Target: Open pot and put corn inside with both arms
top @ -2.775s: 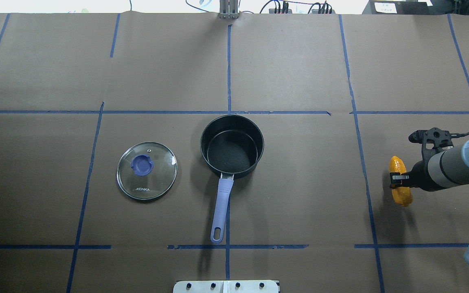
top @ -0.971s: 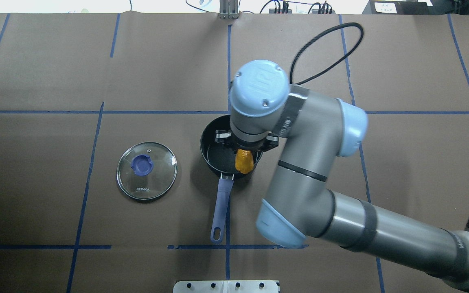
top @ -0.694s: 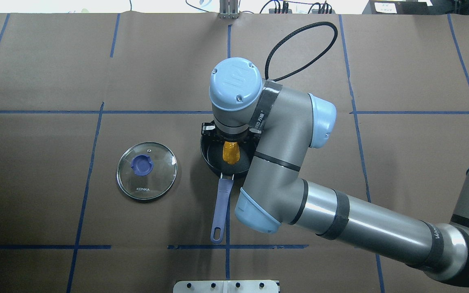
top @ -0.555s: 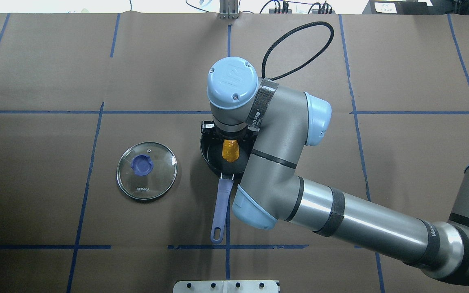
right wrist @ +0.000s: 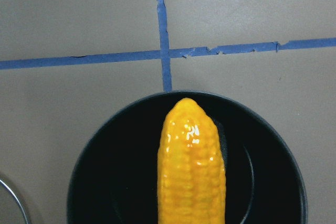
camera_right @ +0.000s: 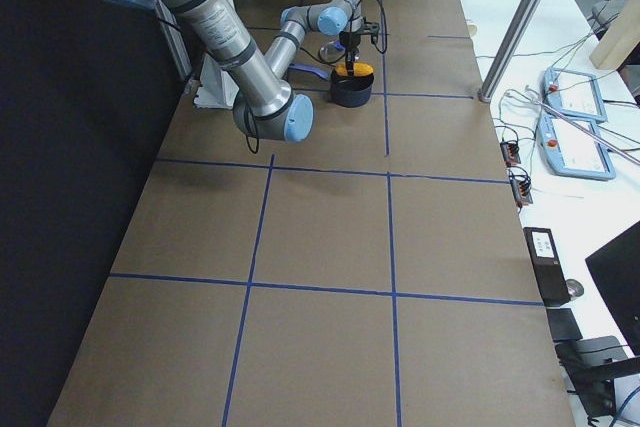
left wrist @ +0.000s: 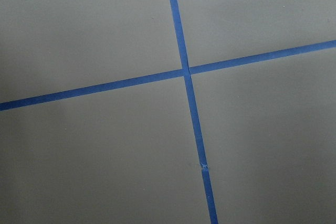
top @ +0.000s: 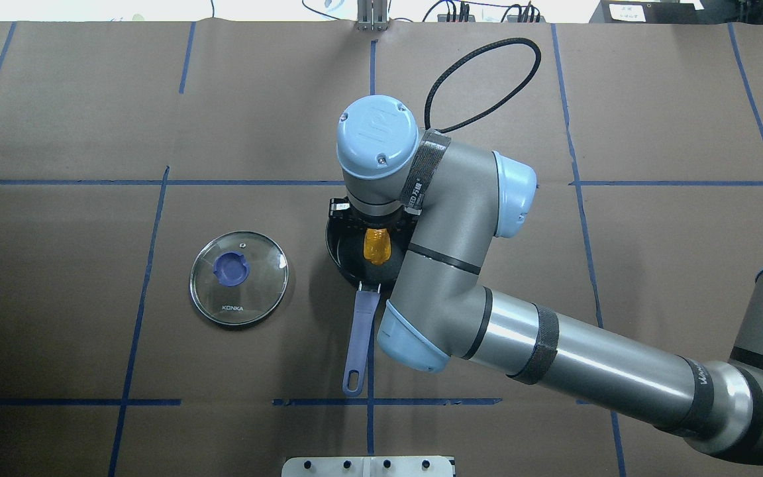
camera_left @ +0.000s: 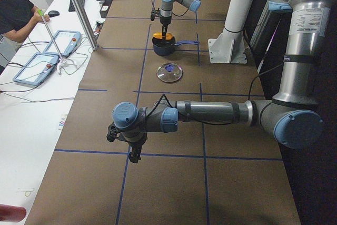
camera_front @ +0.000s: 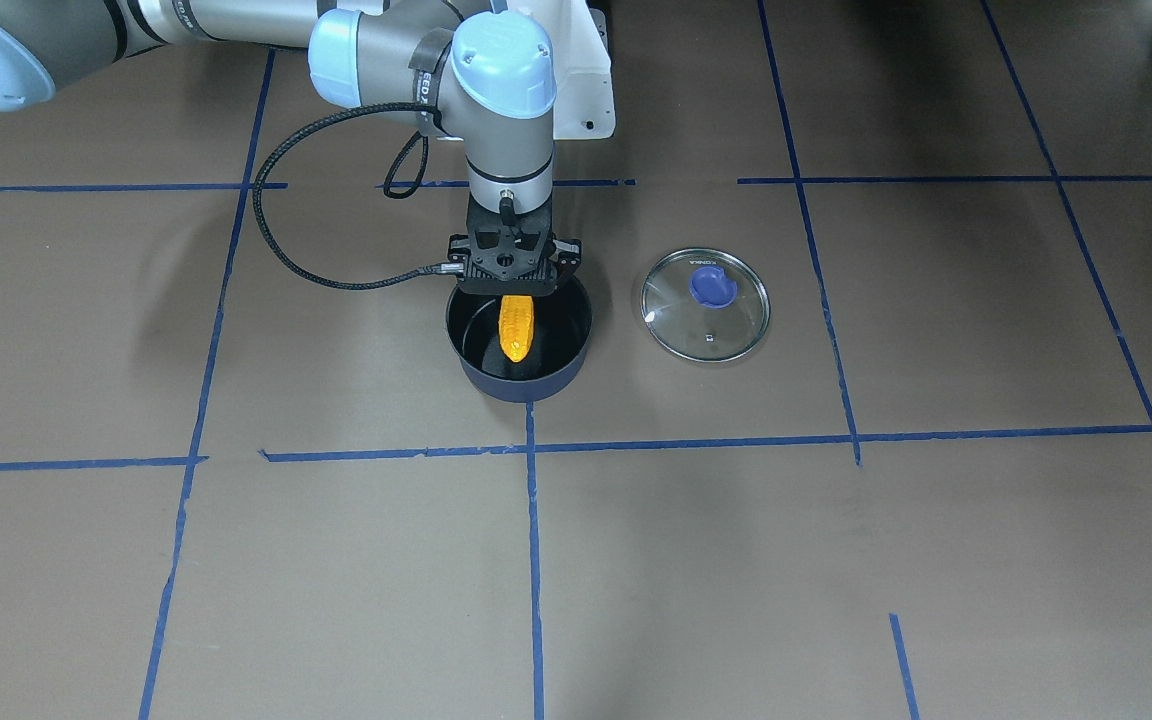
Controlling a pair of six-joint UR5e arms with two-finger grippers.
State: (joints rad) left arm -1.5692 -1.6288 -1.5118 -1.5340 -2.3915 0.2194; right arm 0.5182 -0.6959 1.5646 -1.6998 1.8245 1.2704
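The dark navy pot (camera_front: 521,388) stands open at mid-table, its purple-blue handle (top: 361,329) pointing toward the robot. Its glass lid (top: 238,278) lies flat on the table beside it, also in the front view (camera_front: 705,304). My right gripper (camera_front: 510,285) is starting to open on the orange-yellow corn (camera_front: 516,328), still level between its fingers over the pot's mouth. The right wrist view shows the corn (right wrist: 191,171) above the black interior, inside the rim (right wrist: 100,148). My left gripper (camera_left: 132,153) hovers low over bare table far from the pot; I cannot tell whether it is open.
Brown paper with blue tape lines (left wrist: 184,72) covers the table. The right arm's forearm (top: 573,361) crosses the table from the right, near the pot's handle. An operator and control tablets (camera_left: 37,67) sit at a side table.
My right arm has carried the corn from the table's right side to over the pot. In the last half second it has barely shifted. Pot and lid have not moved.
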